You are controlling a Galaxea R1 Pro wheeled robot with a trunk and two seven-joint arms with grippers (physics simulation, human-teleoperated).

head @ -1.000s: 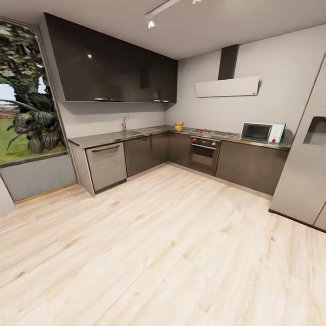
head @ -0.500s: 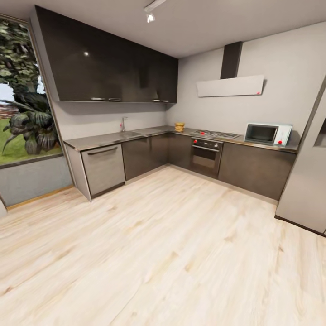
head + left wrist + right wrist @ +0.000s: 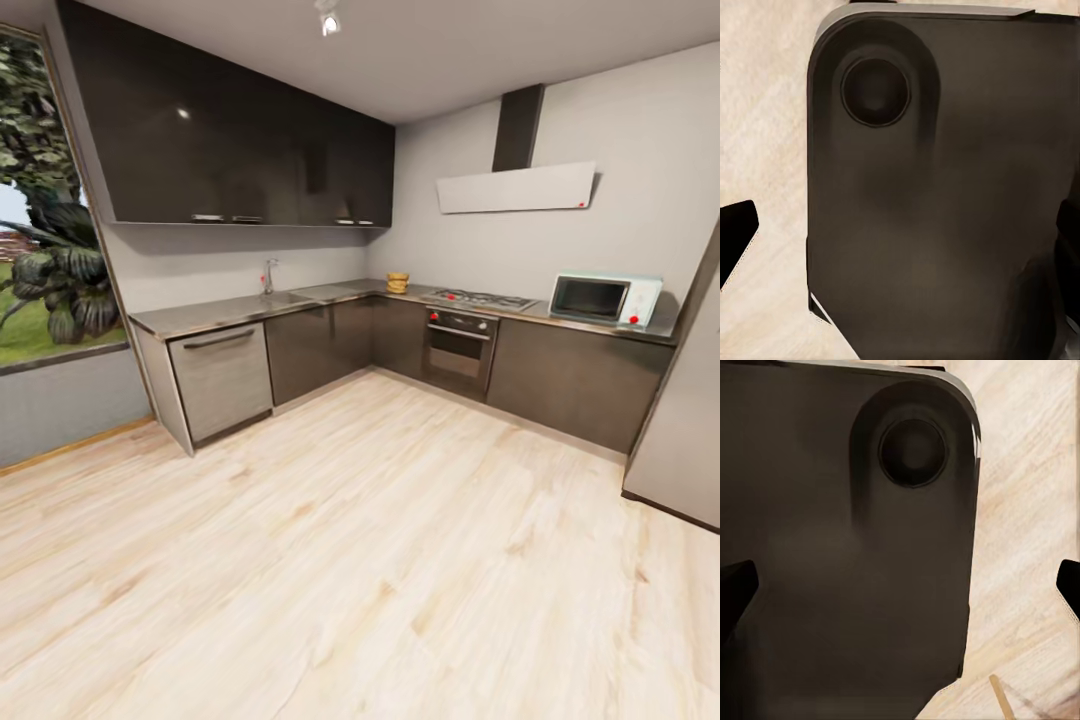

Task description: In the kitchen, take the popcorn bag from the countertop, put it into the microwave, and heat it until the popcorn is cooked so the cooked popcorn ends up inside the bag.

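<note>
Closer now, crumpled tan popcorn bag (image 3: 397,283) on glossy grey countertop (image 3: 240,309); boxy microwave (image 3: 605,299); claws open, empty

Countertop (image 3: 230,311) — popcorn bag (image 3: 397,283), microwave (image 3: 604,299) well apart.

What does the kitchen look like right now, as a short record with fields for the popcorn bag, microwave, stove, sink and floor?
popcorn bag: on the countertop near the corner, upright
microwave: on the counter's right end, door shut
built-in oven: between bag and microwave, under the hob
sink tap: on the left run
floor: pale wood planks
grippers: fingertips at the wrist views' edges, apart, holding nothing
</note>
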